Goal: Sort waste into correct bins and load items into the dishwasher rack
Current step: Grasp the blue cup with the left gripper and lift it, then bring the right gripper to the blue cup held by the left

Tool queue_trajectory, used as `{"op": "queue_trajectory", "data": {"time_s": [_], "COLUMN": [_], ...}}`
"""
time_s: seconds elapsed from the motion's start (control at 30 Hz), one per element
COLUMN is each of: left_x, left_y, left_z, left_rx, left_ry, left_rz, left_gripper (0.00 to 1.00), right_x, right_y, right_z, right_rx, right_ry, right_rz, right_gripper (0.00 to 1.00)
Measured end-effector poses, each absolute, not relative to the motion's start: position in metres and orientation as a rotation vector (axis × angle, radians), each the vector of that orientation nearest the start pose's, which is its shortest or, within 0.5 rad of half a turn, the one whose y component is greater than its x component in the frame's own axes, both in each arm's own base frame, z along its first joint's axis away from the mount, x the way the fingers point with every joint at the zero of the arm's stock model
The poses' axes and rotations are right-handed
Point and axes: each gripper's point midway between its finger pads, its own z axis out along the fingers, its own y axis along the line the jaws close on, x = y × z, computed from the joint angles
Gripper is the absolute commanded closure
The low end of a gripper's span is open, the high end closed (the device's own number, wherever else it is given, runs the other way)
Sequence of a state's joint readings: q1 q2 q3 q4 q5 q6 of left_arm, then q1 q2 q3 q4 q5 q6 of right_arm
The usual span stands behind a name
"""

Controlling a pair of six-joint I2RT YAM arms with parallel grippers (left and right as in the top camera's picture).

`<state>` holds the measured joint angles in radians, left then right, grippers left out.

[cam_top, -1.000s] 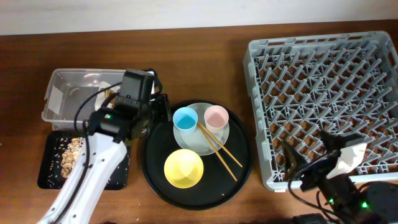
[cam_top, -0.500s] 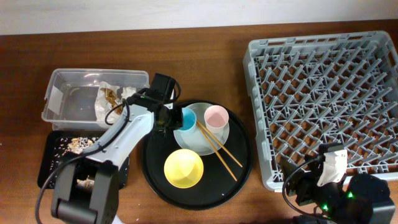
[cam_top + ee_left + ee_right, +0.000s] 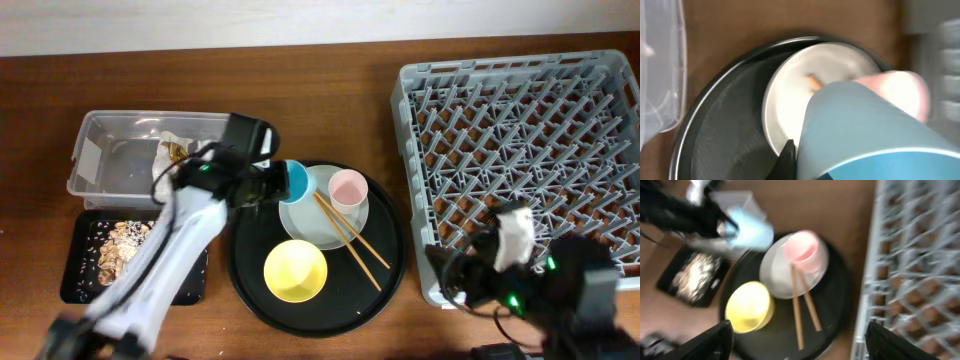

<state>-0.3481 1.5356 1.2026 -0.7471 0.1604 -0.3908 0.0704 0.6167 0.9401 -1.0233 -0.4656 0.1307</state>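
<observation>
Rack (image 3: pixel 520 150) on desk right. Round tray (image 3: pixel 250 290) mid-desk carries plate (image 3: pixel 320 228) and yellow bowl (image 3: pixel 295 270). Tub (image 3: pixel 110 165) far left; flat tray (image 3: pixel 80 285) in front of it holds scraps (image 3: pixel 125 240). Pink cup (image 3: pixel 348 188) and chopsticks (image 3: pixel 352 243) sit on plate. Left end effector (image 3: pixel 270 185) is clamped on blue cup (image 3: pixel 295 180) at plate's left edge. Right end effector (image 3: pixel 800 342) is spread wide, holding nothing, near rack's front-left corner.
</observation>
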Motion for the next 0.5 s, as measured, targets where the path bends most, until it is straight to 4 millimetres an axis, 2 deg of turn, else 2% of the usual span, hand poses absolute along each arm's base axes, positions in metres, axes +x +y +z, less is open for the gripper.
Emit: {"op": "queue_trajectory", "data": {"time_s": [0.03,0.07,0.1,0.13,0.3,0.4,0.5], "left_x": [0.339,0.336,0.330,0.325,0.303,0.289,0.277], "left_y": [-0.158,-0.151,-0.150,-0.150,-0.161,-0.174,-0.187], "left_z": [0.156,0.180,0.204,0.218,0.296,0.320,0.330], "left_rx": [0.029,0.022,0.049,0.076,0.302,0.443,0.533], "left_ry": [2.677,2.617,2.560,2.520,2.215,2.092,2.041], "left_rz": [-0.531,-0.565,-0.682,-0.766,-1.223,-1.390,-1.469], "left_gripper": [1.00,0.99,0.99,0.99,0.98,0.98,0.98], "right_x": [0.194,0.201,0.203,0.206,0.219,0.222,0.224], "right_y": [0.105,0.119,0.125,0.134,0.175,0.184,0.186], "right_z": [0.248,0.244,0.244,0.245,0.280,0.301,0.310], "right_rx": [-0.237,-0.308,-0.341,-0.396,-0.686,-0.798,-0.840], "right_ry": [2.297,2.313,2.307,2.290,1.990,1.814,1.741], "right_rz": [0.736,0.845,0.890,0.967,1.384,1.526,1.596], "right_gripper": [0.07,0.04,0.02,0.01,0.01,0.01,0.01]}}
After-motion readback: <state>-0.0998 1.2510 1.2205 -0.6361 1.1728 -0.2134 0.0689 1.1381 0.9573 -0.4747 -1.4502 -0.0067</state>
